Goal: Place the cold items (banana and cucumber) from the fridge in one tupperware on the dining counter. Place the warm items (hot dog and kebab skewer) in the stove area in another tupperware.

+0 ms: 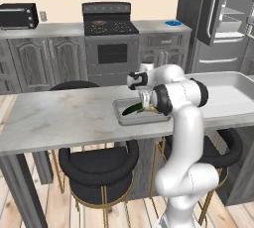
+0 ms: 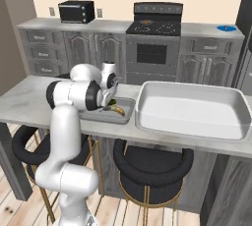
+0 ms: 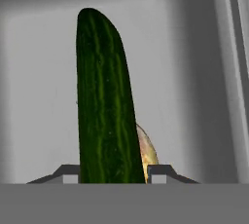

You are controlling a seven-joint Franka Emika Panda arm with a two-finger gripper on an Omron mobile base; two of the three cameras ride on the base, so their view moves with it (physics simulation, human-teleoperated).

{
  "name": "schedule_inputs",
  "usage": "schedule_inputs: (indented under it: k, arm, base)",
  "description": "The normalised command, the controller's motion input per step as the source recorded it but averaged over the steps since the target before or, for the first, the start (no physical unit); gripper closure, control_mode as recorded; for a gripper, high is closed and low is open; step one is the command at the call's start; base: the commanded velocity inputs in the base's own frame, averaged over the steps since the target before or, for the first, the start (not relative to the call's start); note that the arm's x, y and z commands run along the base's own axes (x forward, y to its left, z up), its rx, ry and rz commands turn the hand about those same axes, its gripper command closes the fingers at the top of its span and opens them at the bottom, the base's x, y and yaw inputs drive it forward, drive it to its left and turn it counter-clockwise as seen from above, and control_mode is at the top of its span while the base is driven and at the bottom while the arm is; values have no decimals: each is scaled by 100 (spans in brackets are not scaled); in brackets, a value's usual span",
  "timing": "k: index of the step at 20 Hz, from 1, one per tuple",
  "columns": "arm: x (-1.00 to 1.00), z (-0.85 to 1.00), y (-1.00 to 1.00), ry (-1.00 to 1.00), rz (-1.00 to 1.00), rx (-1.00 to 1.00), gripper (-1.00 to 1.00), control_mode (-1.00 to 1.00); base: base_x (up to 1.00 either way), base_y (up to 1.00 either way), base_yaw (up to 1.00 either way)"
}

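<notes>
A long dark green cucumber [image 3: 104,101] points away from my gripper [image 3: 113,172], whose two fingertips press its sides, so the gripper is shut on it. Beneath it lies a yellow-brown banana [image 3: 147,150]. Both sit inside a small grey tupperware [image 1: 119,118] on the dining counter [image 1: 59,118]. In the base views my gripper [image 1: 144,104] [image 2: 109,103] reaches down into that tupperware [image 2: 129,117], where the cucumber [image 1: 131,109] and banana [image 2: 118,110] show. Something small lies on the stove [image 2: 146,22], too small to tell whether it is the hot dog or the kebab skewer.
A large white tupperware [image 2: 143,117] stands on the counter just right of the small one. Black stools [image 1: 96,165] sit under the counter's near edge. The fridge [image 1: 218,9] at the back right stands with its door open. A toaster oven [image 2: 76,11] sits on the back counter.
</notes>
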Motion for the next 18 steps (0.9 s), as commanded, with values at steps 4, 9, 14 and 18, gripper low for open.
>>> schedule_inputs:
  k: [4,9,14,18]
  arm:
    - [7,-39,0,7,1,0,100,-100]
    - [0,-49,1,13,0,0,100,-100]
    - [0,-26,13,3,0,0,100,-100]
    - [0,-14,14,0,0,0,100,-100]
  base:
    - [0,0,0]
    - [0,0,0]
    - [0,0,0]
    - [0,0,0]
